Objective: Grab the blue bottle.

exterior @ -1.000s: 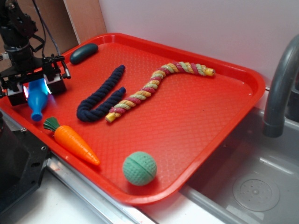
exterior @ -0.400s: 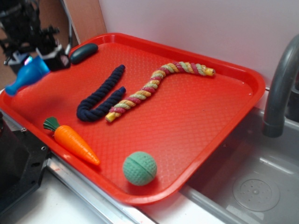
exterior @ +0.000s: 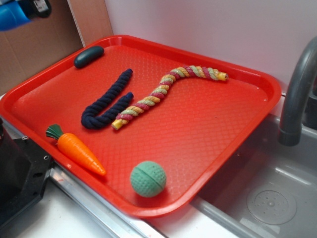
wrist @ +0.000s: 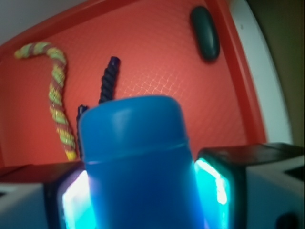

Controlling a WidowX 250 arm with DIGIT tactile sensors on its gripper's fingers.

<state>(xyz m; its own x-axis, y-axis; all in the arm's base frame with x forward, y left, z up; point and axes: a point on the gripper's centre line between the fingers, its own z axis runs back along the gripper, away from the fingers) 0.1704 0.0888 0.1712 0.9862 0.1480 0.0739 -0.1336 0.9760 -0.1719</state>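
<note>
Blue bottle [wrist: 138,167] sits clamped between the fingers [wrist: 217,183], which press against its two sides; the wrist view shows the lit pads tight on the body with no gap. In the exterior view we find the bottle [exterior: 14,15] at the far left top corner, high above the counter and clear of the red tray [exterior: 257,84], with only part of the gripper [exterior: 37,6] in frame beside it. Nothing touches the bottle but the fingers.

We judge the grab itself complete, the bottle being off the tray and carried.

On handling, we assess the bottle as light, stiff, smooth plastic. Its rounded, glossy body looks slippery, so a hold across the widest part of the body, as now, seems sounder than one on the narrow neck. We see no sign of the walls denting under the pads. A twist or slide within the grip appears the main risk.

Left on the tray: a dark teal pod [exterior: 89,56] at the far left, a navy rope [exterior: 106,101] bent in a U, a striped rope [exterior: 166,91] just right of it, a carrot [exterior: 79,151] at the near left edge, and a green ball [exterior: 147,178] at the near edge. A sink faucet [exterior: 297,94] stands at the right.
</note>
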